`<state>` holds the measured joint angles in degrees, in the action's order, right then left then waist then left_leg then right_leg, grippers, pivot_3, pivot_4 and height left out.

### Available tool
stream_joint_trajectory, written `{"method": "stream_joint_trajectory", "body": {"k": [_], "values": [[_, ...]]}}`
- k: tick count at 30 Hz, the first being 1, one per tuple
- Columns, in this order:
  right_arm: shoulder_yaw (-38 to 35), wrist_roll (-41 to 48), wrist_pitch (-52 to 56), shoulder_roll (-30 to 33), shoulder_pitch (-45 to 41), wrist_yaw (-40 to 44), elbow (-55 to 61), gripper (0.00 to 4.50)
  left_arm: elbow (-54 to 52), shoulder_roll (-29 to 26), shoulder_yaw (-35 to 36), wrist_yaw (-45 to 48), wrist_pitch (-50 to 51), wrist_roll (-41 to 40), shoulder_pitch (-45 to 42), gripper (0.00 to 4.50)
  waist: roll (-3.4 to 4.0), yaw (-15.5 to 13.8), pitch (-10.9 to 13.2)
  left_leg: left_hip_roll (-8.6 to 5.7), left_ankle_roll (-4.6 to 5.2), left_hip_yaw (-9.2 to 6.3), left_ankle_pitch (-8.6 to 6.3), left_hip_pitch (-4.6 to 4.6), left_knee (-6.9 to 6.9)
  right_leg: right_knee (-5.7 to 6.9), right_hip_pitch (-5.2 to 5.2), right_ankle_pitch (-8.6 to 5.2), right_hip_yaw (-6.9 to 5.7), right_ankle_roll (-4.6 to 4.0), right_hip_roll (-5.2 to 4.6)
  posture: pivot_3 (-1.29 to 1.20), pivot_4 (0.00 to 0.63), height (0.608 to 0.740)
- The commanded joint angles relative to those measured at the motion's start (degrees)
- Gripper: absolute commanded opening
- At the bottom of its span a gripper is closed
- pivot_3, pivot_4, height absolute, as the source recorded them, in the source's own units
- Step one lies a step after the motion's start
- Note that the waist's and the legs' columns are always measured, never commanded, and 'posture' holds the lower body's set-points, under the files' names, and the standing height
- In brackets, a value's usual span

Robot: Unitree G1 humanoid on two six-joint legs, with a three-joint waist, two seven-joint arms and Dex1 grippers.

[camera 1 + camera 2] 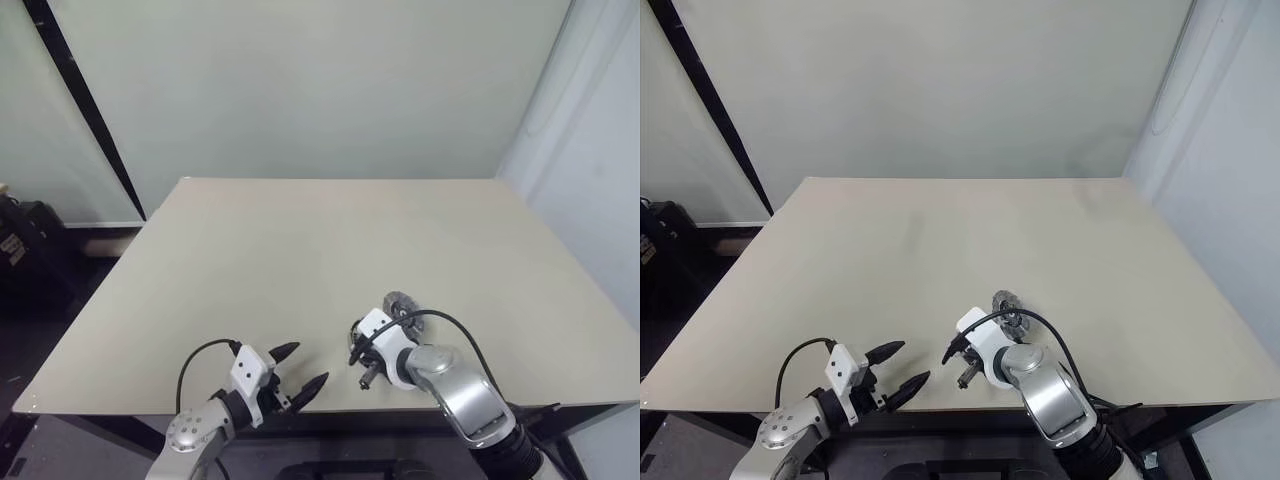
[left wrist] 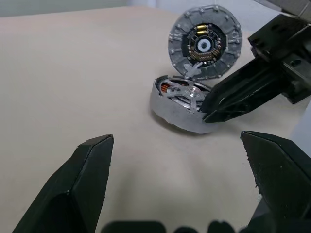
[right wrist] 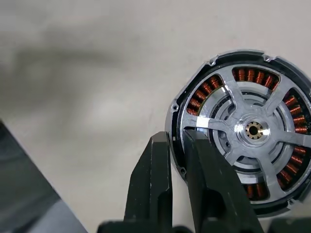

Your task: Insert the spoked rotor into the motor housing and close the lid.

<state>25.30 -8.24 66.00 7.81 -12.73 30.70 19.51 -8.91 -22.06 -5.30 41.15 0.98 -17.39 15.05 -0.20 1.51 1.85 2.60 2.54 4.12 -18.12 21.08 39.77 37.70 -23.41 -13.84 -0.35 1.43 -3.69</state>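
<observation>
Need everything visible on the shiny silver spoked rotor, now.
The shiny silver spoked rotor is a bright metal wheel with flat spokes running from a small brass-coloured hub to a thin rim. It lies flat inside the round dark-rimmed motor housing, copper-orange windings showing through its gaps. The right gripper, fingers nearly together, is pinched at the housing's rim beside a spoke. The ribbed grey lid stands tilted behind it, hinged open.

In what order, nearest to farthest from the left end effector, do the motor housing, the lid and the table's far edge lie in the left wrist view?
1. motor housing, lying flat just ahead.
2. lid, standing upright right behind it.
3. table's far edge, well beyond both.
</observation>
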Motion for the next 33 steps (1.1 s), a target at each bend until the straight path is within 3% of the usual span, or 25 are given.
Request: {"method": "stream_joint_trajectory", "body": {"k": [1, 19, 28, 33], "values": [[-2.59, 2.85, 2.35, -2.33, 0.41, -2.26, 1.97, 0.09, -0.70, 0.72, 1.67, -1.25, -1.99, 0.05, -0.15, 4.50, 0.00, 0.01, 0.00, 0.00, -0.02, 0.01, 0.01, 0.01, 0.00, 0.00, 0.00, 0.00, -0.03, 0.00, 0.00, 0.00, 0.000, 0.740], [-3.81, 14.59, 16.28, -4.78, 3.58, -5.35, 11.65, 0.08, 2.43, 2.72, 3.11, -3.79, -6.15, 0.82, -0.24, 4.50, 0.00, 0.22, -0.02, 0.03, -0.06, -0.06, 0.03, 0.00, -0.07, -0.03, 0.03, -0.16, -0.19, 0.25, 0.00, 0.00, 0.000, 0.740], [-4.95, 16.29, 14.77, -9.90, 2.80, -9.07, 6.04, 0.08, 2.77, 3.17, 2.75, -3.76, -6.41, 1.13, -0.50, 4.50, 0.00, 0.79, -0.02, 0.07, -0.07, -0.06, 0.03, 0.00, -0.12, -0.03, 0.02, -0.16, -0.20, 0.25, 0.02, 0.00, 0.000, 0.740], [-3.70, 16.62, 12.68, -9.28, 2.05, -9.83, 4.52, 0.08, 2.90, 3.11, 2.83, -3.65, -6.52, 1.21, -0.61, 4.50, -0.03, 1.37, -0.04, 0.09, -0.09, -0.07, 0.05, -0.06, -0.13, -0.03, 0.05, -0.15, -0.19, 0.24, 0.02, 0.00, 0.000, 0.740]]}}
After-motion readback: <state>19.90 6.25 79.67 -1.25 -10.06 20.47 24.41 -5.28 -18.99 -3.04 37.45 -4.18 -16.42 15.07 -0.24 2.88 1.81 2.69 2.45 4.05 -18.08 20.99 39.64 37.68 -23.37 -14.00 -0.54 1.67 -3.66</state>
